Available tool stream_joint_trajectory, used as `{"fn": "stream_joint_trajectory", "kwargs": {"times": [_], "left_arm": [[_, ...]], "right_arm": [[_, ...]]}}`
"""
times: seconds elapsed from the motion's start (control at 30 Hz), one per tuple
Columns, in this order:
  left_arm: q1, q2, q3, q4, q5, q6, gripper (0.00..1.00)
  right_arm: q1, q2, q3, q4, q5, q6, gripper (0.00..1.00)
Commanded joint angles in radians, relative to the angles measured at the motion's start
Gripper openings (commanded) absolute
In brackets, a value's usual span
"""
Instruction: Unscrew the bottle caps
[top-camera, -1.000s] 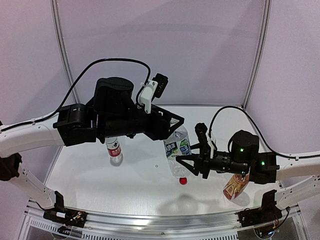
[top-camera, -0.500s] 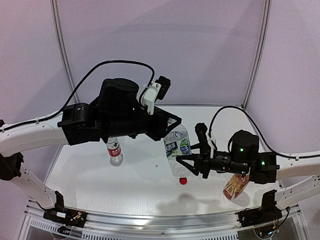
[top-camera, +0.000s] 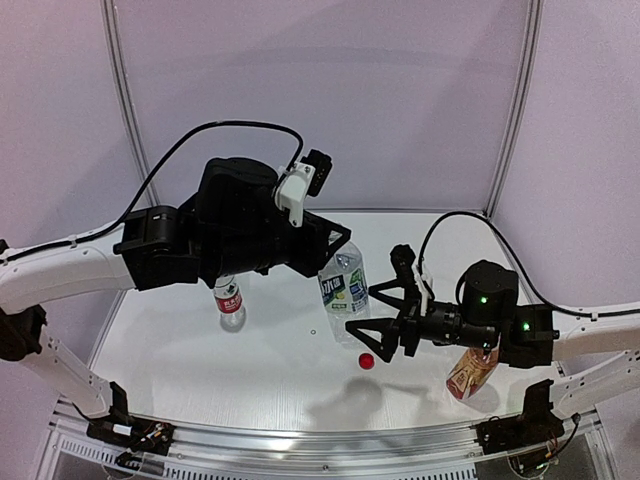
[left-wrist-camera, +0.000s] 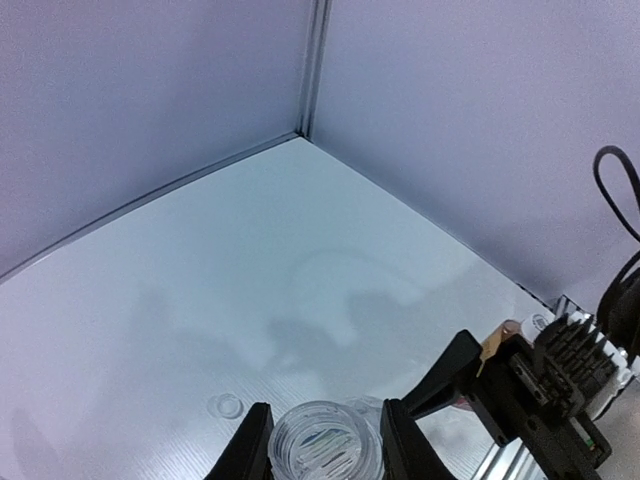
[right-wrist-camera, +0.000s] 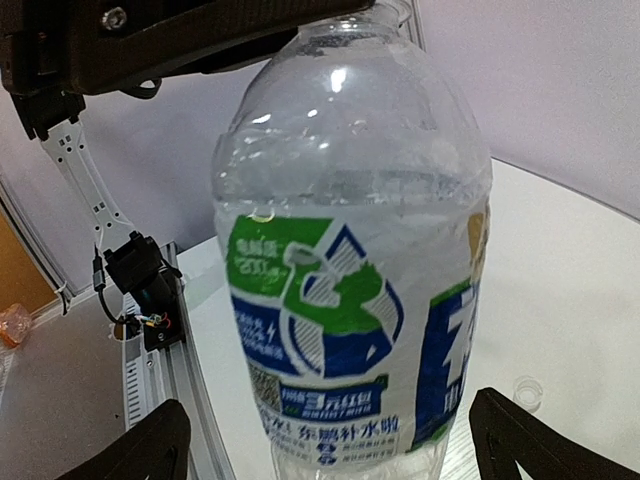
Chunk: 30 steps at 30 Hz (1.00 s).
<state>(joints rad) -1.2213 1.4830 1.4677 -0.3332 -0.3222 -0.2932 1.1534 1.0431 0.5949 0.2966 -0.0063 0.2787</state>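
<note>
**Right tool (top-camera: 360, 308) wide open, bottle (right-wrist-camera: 350, 300) between its fingers**

The right tool is spread as wide as it goes and touches nothing. The bottle, the one with the green-blue label, is right in front of it, between the two fingers, with a gap on each side. The bottle stands tall and leans a little. The left tool (left-wrist-camera: 322, 438) comes from above and pinches the bottle's clear neck. No cap shows there. The right tool is nearer the bottle's fat middle, and it has just let go there as the left tool takes the bottle away. A red cap (top-camera: 366, 361) lies on the desk (top-camera: 200, 350) near the right tool
</note>
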Motion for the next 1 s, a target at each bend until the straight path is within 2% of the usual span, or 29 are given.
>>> {"fn": "stream_joint_trajectory", "kwargs": {"times": [0.0,0.2,0.33,0.5,0.8,0.97], "left_arm": [[0.017,-0.035,0.009,-0.030,-0.157,0.043,0.15],[0.045,-0.026,-0.060,0.024,-0.352,0.109,0.16],[0.086,-0.008,-0.111,0.088,-0.403,0.133,0.19],[0.113,0.043,-0.189,0.291,-0.541,0.245,0.19],[0.205,0.203,-0.198,0.485,-0.583,0.287,0.17],[0.253,0.246,-0.235,0.557,-0.510,0.255,0.18]], "right_arm": [[-0.001,0.010,0.034,-0.011,0.036,0.000,0.99],[-0.001,0.018,0.042,-0.033,0.083,0.002,0.99],[-0.002,0.010,0.044,-0.050,0.129,0.006,0.99],[-0.001,-0.017,0.033,-0.060,0.179,0.014,0.99],[-0.001,-0.038,0.026,-0.062,0.186,0.017,0.99],[-0.001,-0.035,0.026,-0.059,0.186,0.020,0.99]]}}
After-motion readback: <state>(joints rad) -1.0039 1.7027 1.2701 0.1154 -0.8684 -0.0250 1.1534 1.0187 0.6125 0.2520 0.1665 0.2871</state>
